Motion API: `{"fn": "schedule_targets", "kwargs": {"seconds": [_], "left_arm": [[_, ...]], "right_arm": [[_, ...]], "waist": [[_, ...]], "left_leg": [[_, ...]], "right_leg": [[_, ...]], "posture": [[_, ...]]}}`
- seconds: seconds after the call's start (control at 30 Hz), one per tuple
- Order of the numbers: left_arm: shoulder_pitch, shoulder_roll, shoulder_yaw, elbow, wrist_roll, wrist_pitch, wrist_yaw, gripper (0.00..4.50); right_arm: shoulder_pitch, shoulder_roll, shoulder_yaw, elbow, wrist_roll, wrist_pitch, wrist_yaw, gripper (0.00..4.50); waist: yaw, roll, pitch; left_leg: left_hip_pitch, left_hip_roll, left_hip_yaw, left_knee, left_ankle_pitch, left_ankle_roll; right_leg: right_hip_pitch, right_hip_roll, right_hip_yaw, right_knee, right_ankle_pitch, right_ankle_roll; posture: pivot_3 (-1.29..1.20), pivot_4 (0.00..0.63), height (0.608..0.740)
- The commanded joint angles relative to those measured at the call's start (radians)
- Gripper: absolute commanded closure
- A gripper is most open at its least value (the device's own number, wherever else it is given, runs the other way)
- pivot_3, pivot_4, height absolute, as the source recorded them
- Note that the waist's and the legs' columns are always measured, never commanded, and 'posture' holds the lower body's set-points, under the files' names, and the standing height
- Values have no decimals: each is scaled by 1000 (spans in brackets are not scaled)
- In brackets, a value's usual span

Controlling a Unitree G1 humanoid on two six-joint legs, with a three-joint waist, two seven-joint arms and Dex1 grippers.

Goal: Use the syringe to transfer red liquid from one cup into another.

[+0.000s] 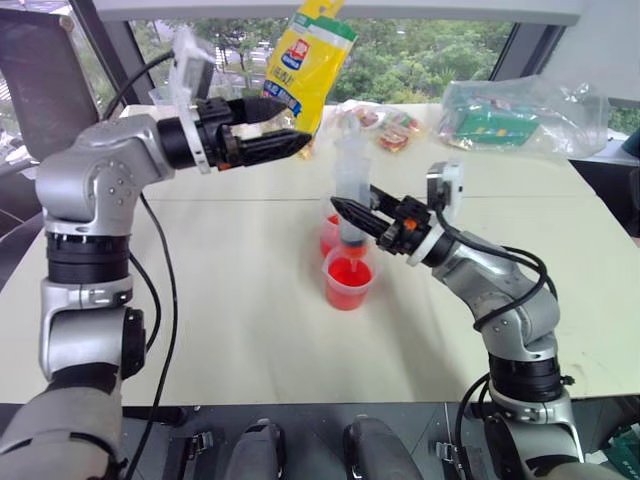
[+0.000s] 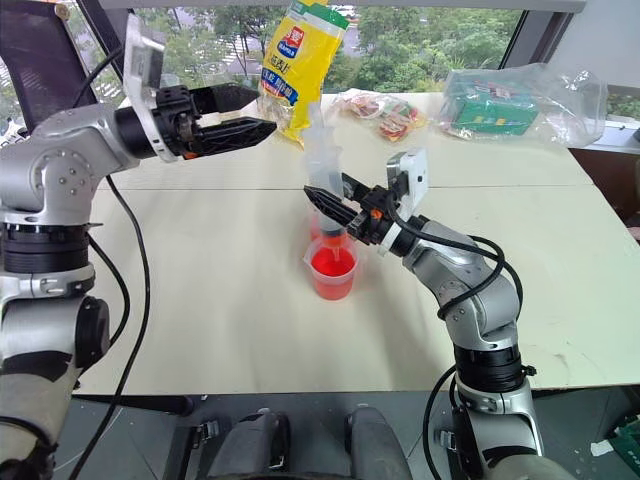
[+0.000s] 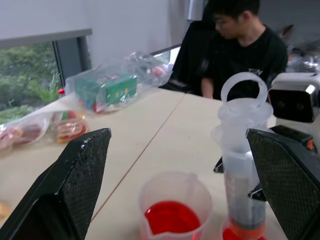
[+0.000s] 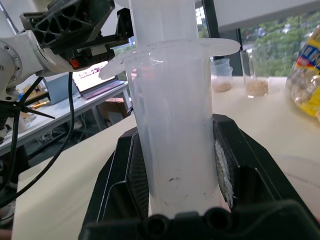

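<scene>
Nearest the camera, two clear cups hold red liquid [image 2: 332, 266] at the middle of the pale tabletop [image 1: 220, 330]: a front cup [image 1: 349, 279] and a rear cup [image 1: 330, 234], touching. Up and left of the cups, the left claw [image 1: 275, 125] hangs with fingers wide apart, holding nothing. Upright over the front cup stands the syringe [image 1: 352, 190], clamped at its barrel by the right claw [image 1: 352, 212]. Behind stands a yellow bag [image 1: 308, 60].

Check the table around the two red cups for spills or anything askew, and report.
Nothing stands out. The large clear plastic syringe stands upright, tip in the front red-filled clear cup, clamped by the right gripper. The front red-filled clear cup is upright; no red shows on the cream table.
</scene>
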Motion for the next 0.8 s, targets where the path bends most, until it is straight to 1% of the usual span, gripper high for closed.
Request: {"fn": "schedule_targets", "kwargs": {"seconds": [0.03,0.2,0.53,0.63,0.67,0.7,0.77,0.8], "left_arm": [[-43,-18,5,13,-5,-29,-5,42],[-70,-58,-11,59,8,-53,-11,42],[-78,-137,-68,114,45,-111,-33,42],[-93,-160,-68,136,46,-123,-33,782],[-95,-166,-70,139,45,-124,-38,1333],[-97,-170,-71,139,43,-124,-43,1692],[-100,-174,-71,141,37,-118,-56,2650],[-98,-174,-75,134,34,-111,-66,3217]], "right_arm": [[1,1,-1,-40,1,-26,-3,3105],[2,-4,3,-47,3,-27,-5,3105],[-6,-11,8,-60,9,-16,-9,3105],[-5,-13,10,-63,10,-13,-9,3105],[-5,-14,10,-65,11,-12,-9,3105],[-4,-14,10,-66,12,-10,-9,3105],[-6,-14,12,-65,10,-10,-9,3105],[-7,-14,12,-64,10,-10,-9,3105]], "waist": [[0,0,0],[0,0,0],[0,0,0],[1,0,0],[1,0,0],[1,0,0],[0,0,0],[0,0,0]], "left_leg": [[0,0,0,0,0,0],[0,0,0,0,0,0],[0,0,0,0,0,0],[0,0,0,0,0,0],[0,0,0,0,0,0],[0,0,0,0,0,0],[0,0,0,0,0,0],[0,0,0,0,0,0]], "right_leg": [[0,0,0,0,0,0],[0,0,0,0,0,0],[0,0,0,-1,0,0],[0,0,0,-1,0,0],[0,0,0,-1,0,0],[0,0,0,-1,0,0],[1,0,0,-2,0,0],[0,0,0,-2,0,0]], "posture": [[0,150,740],[0,150,740],[0,150,740],[0,150,740],[0,150,740],[0,150,740],[0,150,740],[0,150,740]]}}
